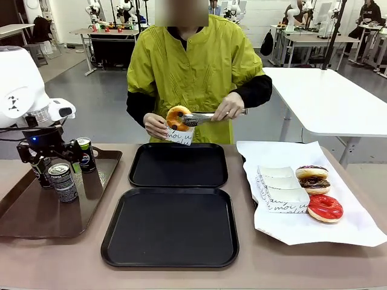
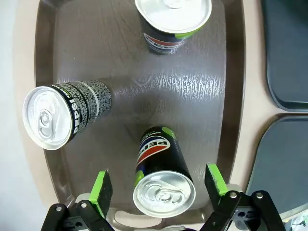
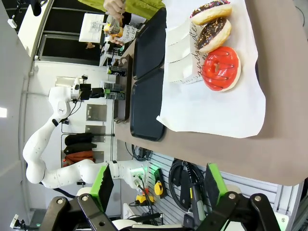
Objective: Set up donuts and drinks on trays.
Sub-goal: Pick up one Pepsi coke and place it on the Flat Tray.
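My left gripper (image 2: 159,185) is open above the brown tray (image 2: 192,106), its green pads (image 2: 101,189) on either side of an upright dark can (image 2: 163,190) without touching it. In the front view the same gripper (image 1: 43,164) hangs over the tray's left side. Two more cans (image 1: 63,181) (image 1: 86,154) stand nearby. Two black trays (image 1: 178,164) (image 1: 170,226) lie bare in the middle. The person holds a golden donut (image 1: 177,117) in tongs over a white box (image 1: 180,136). My right gripper (image 3: 159,183) is open and holds nothing, off the table's edge.
White paper (image 1: 351,226) at the right carries a red donut (image 1: 325,208), two stacked donuts with chocolate (image 1: 313,178) and a row of white boxes (image 1: 281,188). The brown tray's rim (image 1: 112,158) sits close to the far black tray.
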Available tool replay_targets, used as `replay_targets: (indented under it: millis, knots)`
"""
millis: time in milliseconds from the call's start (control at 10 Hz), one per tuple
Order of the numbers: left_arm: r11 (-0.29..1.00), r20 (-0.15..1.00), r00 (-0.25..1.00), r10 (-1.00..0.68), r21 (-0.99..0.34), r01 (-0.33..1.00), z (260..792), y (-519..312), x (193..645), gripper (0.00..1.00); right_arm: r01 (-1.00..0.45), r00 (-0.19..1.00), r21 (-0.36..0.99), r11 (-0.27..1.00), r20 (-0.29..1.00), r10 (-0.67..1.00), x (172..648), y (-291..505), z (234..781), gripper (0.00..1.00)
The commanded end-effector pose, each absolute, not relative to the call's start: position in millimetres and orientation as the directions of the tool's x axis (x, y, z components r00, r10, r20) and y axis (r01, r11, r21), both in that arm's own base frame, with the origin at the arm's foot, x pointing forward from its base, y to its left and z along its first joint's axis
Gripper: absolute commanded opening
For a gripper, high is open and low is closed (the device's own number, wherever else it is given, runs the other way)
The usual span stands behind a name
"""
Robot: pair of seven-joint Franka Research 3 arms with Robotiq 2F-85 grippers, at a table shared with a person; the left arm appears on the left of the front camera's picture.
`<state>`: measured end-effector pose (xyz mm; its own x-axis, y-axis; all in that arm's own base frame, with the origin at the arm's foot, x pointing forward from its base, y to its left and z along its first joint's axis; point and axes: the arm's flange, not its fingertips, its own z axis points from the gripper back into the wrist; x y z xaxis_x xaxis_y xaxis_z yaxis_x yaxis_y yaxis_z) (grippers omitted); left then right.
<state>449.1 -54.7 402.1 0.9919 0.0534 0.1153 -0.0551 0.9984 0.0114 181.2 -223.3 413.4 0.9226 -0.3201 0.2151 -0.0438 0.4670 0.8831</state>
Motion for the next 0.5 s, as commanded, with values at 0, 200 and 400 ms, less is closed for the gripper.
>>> replay_targets:
  millis: [0,200,400]
  knots:
    - [0.995,0.128,0.988,0.091,0.035,-0.097,391.8,-54.0,455.1,1.00,-0.062,0.920,0.888,0.455,0.228,-0.320,181.1,-222.8,412.0,1.00]
    - [0.996,0.111,0.991,0.070,0.040,-0.075,389.7,-56.6,461.8,1.00,-0.062,0.920,0.888,0.455,0.228,-0.320,181.1,-222.8,412.0,1.00]
    - [0.996,0.106,0.991,0.077,0.024,-0.080,385.4,-53.9,449.5,1.00,-0.062,0.920,0.888,0.455,0.228,-0.320,181.1,-222.8,412.0,1.00]
